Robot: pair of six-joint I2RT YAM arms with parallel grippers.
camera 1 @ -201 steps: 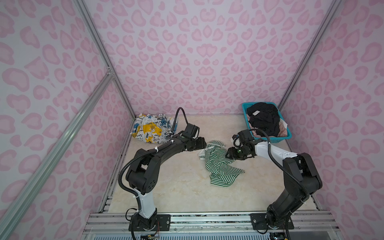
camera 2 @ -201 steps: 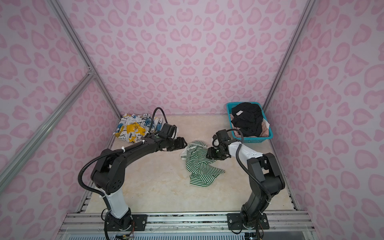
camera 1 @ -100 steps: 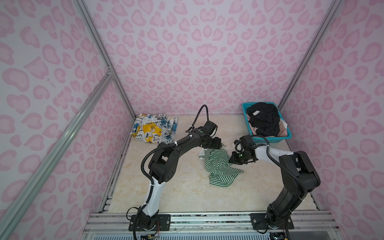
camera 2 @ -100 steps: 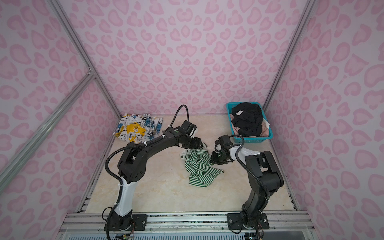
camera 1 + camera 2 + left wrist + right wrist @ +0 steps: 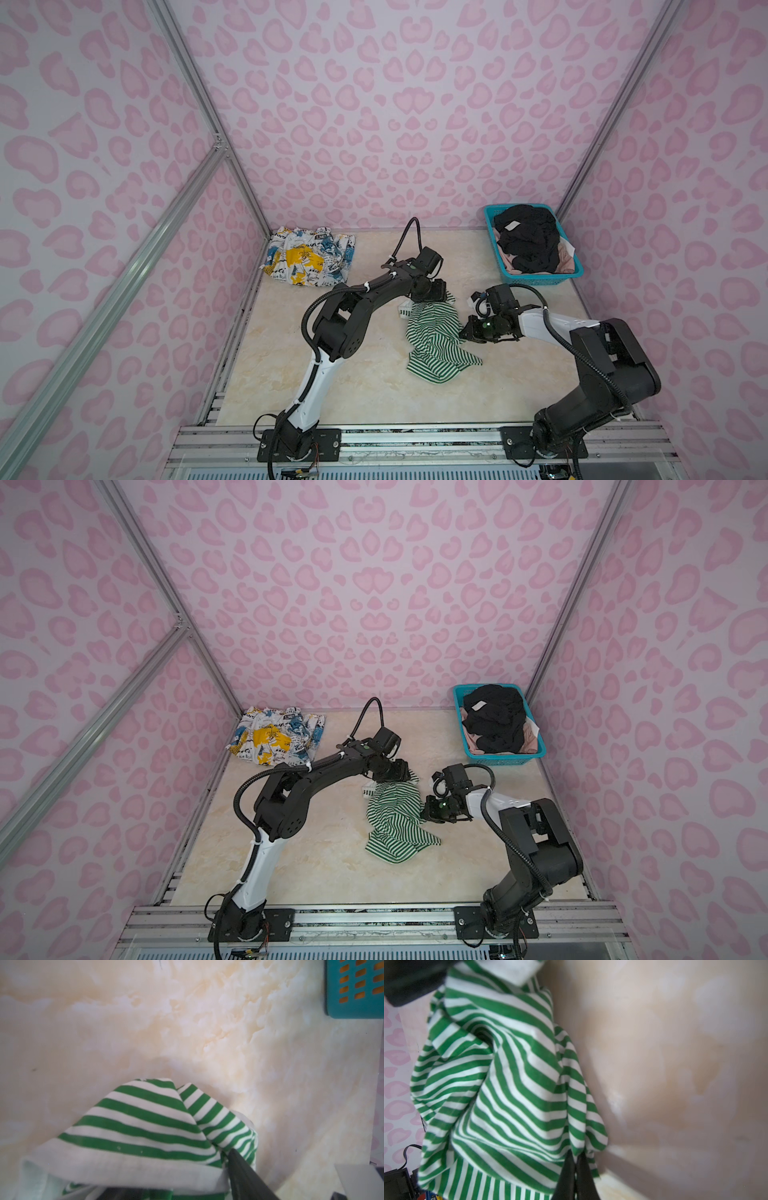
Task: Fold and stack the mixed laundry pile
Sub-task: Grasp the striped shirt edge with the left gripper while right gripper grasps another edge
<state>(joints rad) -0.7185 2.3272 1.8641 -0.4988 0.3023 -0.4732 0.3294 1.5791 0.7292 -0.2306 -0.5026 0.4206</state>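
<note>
The striped top (image 5: 436,345) sits at the middle of the desk (image 5: 353,395), with the left hand (image 5: 441,295) at its far edge and the right hand (image 5: 465,332) at its right edge, nearer the front. The printed garment (image 5: 309,262) lies in the back left corner, well apart from the top. The basket (image 5: 540,276) stands in the back right corner, behind the right hand, and in it the upper garment (image 5: 528,241) is heaped on the lower garment (image 5: 508,261).

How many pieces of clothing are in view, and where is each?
4. The splash-print garment lies at the table's far left; the green-and-white striped top mid-table; the black garment and pale pink garment in the teal basket, which may hide more.
</note>
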